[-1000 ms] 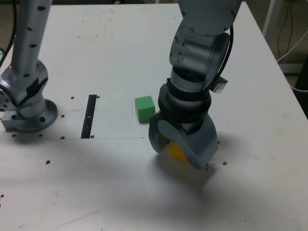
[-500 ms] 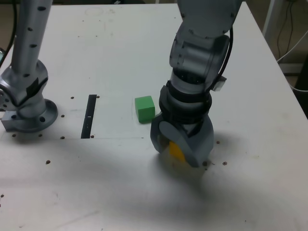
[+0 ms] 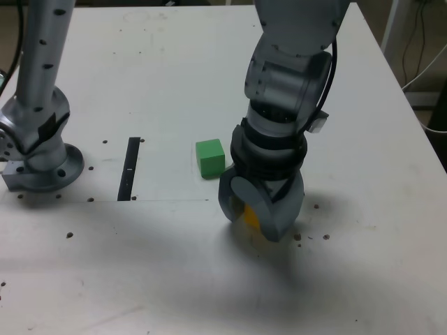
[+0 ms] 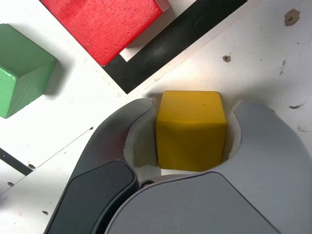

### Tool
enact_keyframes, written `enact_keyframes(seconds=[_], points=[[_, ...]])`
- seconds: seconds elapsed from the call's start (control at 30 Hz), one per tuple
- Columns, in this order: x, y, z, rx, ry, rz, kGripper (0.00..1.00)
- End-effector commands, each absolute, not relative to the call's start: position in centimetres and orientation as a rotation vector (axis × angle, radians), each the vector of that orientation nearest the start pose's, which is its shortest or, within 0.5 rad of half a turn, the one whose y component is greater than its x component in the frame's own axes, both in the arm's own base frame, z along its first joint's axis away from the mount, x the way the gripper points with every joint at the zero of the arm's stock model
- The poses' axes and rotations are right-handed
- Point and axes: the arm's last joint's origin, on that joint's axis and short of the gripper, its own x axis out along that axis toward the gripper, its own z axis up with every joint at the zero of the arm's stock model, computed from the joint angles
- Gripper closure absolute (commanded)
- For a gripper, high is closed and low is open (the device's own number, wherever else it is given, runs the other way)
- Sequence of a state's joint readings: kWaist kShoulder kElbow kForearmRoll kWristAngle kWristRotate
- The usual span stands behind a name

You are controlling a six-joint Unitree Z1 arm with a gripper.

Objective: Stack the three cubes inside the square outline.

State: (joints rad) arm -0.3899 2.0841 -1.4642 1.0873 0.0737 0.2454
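One cube (image 4: 191,129) sits between the hand's (image 4: 187,146) jaws, seemingly just outside the outline (image 4: 170,44).

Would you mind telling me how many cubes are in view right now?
3. The yellow cube sits between the gripper jaws; the red cube rests on the square outline; the green cube stands on the table beside them.

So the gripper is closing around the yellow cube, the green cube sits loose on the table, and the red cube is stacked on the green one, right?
Not quite. The wrist view shows the red cube apart from the green cube, lying inside the black tape square outline. The rest holds: the gripper brackets the yellow cube.
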Motion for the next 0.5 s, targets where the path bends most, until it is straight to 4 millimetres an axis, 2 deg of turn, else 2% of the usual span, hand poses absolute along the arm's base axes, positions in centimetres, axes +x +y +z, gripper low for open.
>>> enact_keyframes(seconds=[0.0, 0.23, 0.47], points=[[33.9, -13.6, 21.3, 0.576, 1.636, -0.441, 0.54], [33.7, -13.5, 21.6, 0.572, 1.635, -0.436, 0.54], [32.2, -12.9, 24.7, 0.568, 1.653, -0.376, 0.54]])
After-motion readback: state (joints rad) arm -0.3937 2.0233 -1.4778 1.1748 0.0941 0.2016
